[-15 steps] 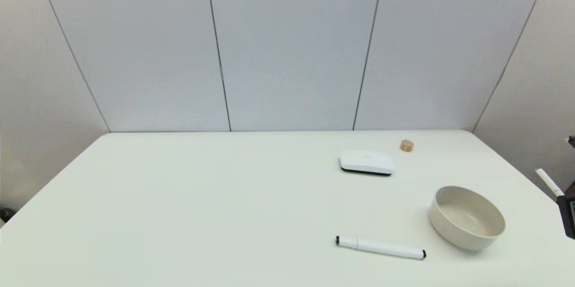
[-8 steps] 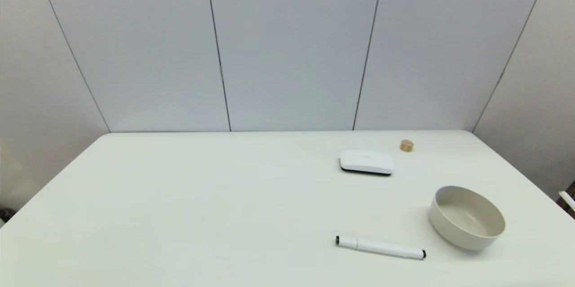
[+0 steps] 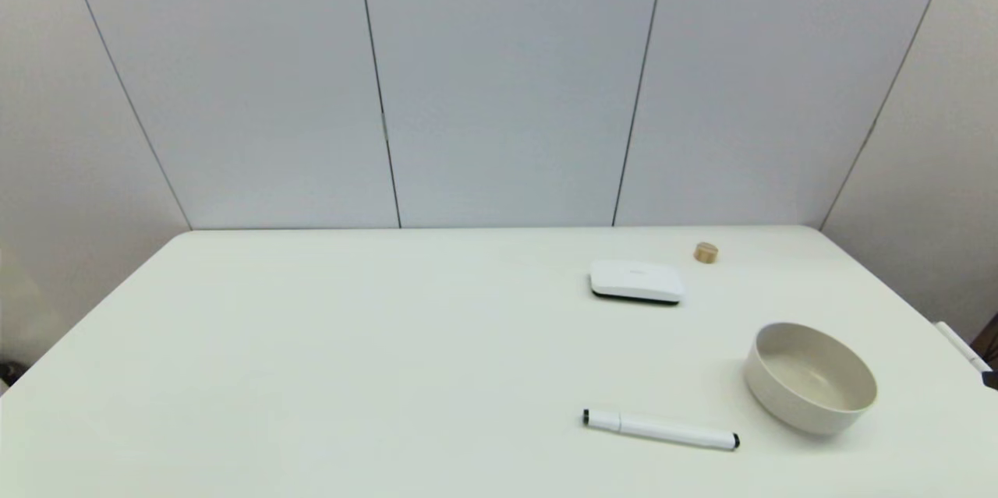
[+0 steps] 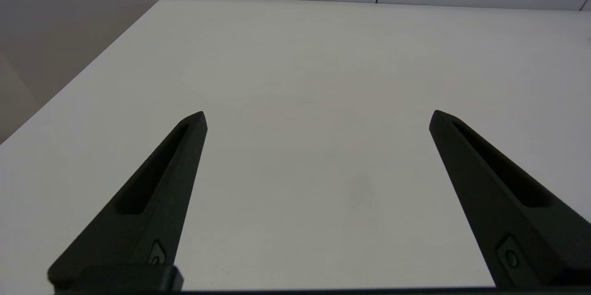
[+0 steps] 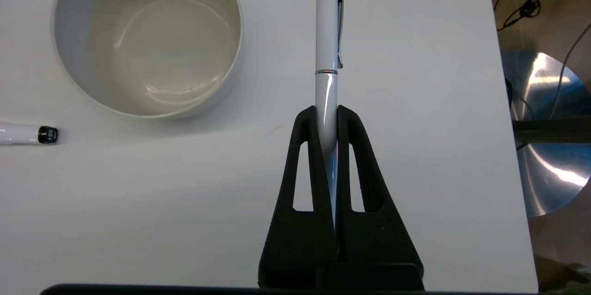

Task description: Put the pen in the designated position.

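1. Two grippers show in the wrist views: the right gripper (image 5: 327,112) is at the table's right edge, just right of the bowl (image 3: 811,377), and the left gripper (image 4: 317,117) hangs over a bare part of the white table (image 3: 351,358).
2. The right gripper's black fingers (image 5: 307,147) are pressed together on the pen (image 5: 326,32), clamping its lower barrel.
3. The pen is a thin white one with a silver clip and a silver ring round its middle; it sticks out past the fingertips, lined up with them.
4. In the head view only a short white length of the pen (image 3: 960,344) shows at the right border, along the table's right edge.
5. The left gripper's fingers (image 4: 157,184) stand wide apart with nothing between them.
6. A thicker white marker (image 3: 661,429) with black ends lies flat near the front of the table, left of the bowl and apart from it.
7. Farther back sits a flat white box (image 3: 636,281) with a dark base, and a small wooden cylinder (image 3: 706,252) stands just beyond it to the right.
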Robot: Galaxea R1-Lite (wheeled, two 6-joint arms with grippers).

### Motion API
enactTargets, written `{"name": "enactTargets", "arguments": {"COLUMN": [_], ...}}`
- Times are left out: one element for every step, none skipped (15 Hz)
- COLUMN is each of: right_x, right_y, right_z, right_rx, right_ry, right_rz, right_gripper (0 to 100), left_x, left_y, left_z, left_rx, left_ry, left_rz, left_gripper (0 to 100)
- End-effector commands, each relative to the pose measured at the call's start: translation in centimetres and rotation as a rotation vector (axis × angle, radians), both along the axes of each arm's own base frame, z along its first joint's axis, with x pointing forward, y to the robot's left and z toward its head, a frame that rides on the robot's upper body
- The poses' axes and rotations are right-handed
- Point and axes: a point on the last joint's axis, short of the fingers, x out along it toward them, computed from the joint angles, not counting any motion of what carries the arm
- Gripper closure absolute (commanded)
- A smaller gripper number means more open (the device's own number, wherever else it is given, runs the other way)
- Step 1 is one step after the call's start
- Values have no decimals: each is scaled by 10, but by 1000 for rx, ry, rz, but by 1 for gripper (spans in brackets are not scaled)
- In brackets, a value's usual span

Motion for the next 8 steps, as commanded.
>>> {"name": "enactTargets", "arguments": {"right_x": [6,5,2,0,-3,-4,-4,-3], "right_y": [-7,-12,-18,-22,-26,-26,-28,-30], "right_z": [3,1,-1,-5,-11,-16,-20,-22], "right_rx": [22,18,20,25,24,25,29,31], "right_ry": [-9,-4,3,9,21,32,51,64], "right_rz": [23,51,83,122,152,169,171,172], "right_gripper": [100,100,100,100,100,100,100,100], "left_x": [0,0,0,0,0,0,0,0], "left_y": [0,0,0,0,0,0,0,0], "left_z": [0,0,0,0,0,0,0,0], "left_rx": [0,0,0,0,0,0,0,0], "left_ry": [1,1,-1,-1,-1,1,1,1], "left_rz": [0,0,0,0,0,0,0,2], "left_gripper": [0,0,0,0,0,0,0,0]}}
